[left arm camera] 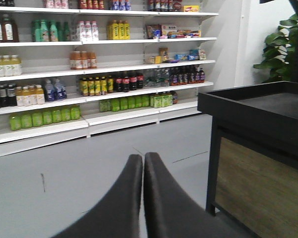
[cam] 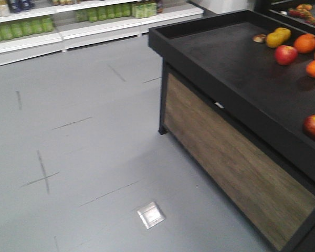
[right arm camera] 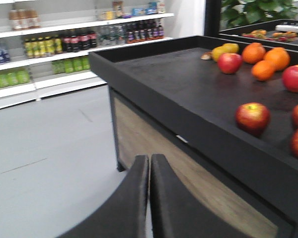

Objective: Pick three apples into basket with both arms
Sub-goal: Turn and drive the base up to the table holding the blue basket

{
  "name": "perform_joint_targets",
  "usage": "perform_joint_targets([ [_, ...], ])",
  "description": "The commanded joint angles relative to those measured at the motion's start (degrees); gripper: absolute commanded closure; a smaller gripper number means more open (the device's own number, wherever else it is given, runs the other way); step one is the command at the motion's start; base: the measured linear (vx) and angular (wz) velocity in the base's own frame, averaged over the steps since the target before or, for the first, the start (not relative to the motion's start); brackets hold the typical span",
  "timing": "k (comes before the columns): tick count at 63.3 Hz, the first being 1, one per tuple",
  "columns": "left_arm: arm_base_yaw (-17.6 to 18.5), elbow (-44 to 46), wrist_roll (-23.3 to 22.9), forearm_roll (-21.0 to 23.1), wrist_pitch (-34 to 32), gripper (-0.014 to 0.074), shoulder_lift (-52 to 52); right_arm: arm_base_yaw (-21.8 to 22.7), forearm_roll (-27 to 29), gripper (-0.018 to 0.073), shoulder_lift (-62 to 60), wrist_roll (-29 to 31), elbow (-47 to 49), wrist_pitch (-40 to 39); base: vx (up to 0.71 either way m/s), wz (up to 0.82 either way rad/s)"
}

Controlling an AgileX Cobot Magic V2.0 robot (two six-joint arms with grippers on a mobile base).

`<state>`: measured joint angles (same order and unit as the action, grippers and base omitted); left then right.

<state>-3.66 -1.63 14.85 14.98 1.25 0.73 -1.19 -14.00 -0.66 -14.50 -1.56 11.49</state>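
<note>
Grey floor (cam: 84, 157) lies open beside the raised-rim table (cam: 199, 73) — left tool (left arm camera: 143, 158), right tool (right arm camera: 149, 159) pinched closed.

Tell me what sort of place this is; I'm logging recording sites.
Probably a supermarket or mock-up: white wall shelves lined with bottled drinks, and a black display stand with wood-panel front carrying loose dark red apples and round orange citrus fruits.
</note>
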Motion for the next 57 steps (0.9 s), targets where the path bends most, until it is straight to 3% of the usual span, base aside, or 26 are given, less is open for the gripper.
perform_joint_targets([
  [1,0.34,1.46,-0.5,0.26,-3.93,0.0602,0.17,0.04,-0.49,0.0564,-0.69,0.34,-0.79,-4.16,0.11,-0.41],
  [57,0.34,1.46,-0.5,0.26,-3.93,0.0602,0.17,0.04,-0.49,0.0564,-0.69,0.34,-0.79,-4.16,0.1,-0.46],
])
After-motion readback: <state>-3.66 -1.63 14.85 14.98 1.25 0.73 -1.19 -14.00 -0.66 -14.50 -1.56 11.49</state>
